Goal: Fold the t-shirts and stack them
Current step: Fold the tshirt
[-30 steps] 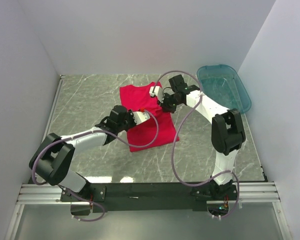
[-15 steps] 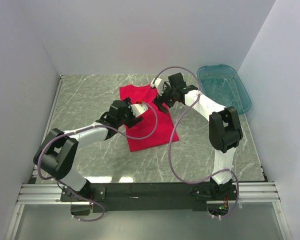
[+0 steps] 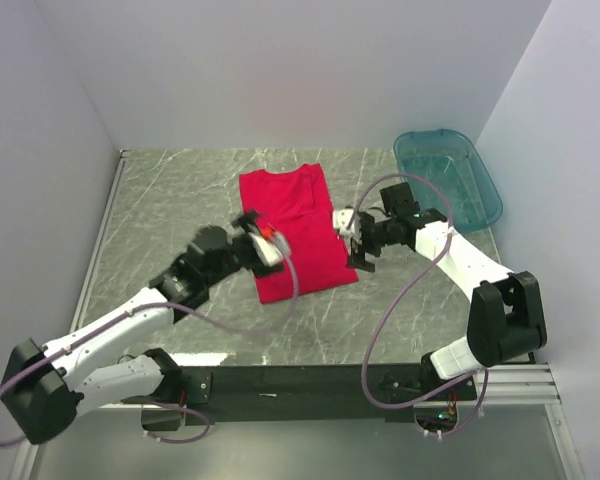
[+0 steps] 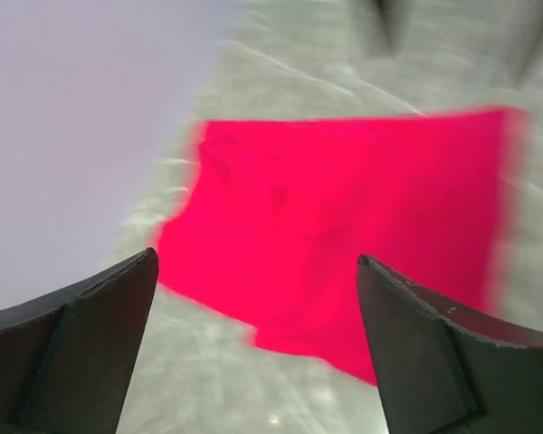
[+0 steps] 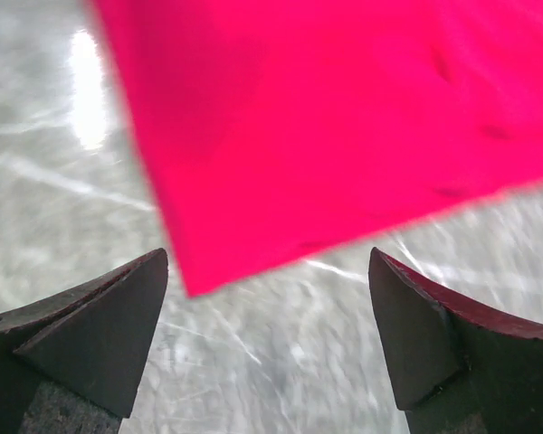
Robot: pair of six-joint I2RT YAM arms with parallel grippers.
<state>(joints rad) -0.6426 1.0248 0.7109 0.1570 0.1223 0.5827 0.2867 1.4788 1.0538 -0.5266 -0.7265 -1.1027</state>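
One red t-shirt lies folded flat on the marble table, near the middle back. My left gripper hovers over the shirt's near left edge, open and empty. In the left wrist view the t-shirt spreads beyond the gripper, whose jaws stand wide apart. My right gripper is just off the shirt's right edge, also open and empty. The right wrist view shows the shirt's corner ahead of the gripper, with bare marble between the fingers.
A clear blue plastic tub stands at the back right of the table. White walls close in the left, back and right sides. Cables loop off both arms above the table.
Both grippers have opened, let go of the shirt and moved away, the left mainly upward, the right toward the near side and right. The shirt now lies flat and folded, its right half no longer lifted.
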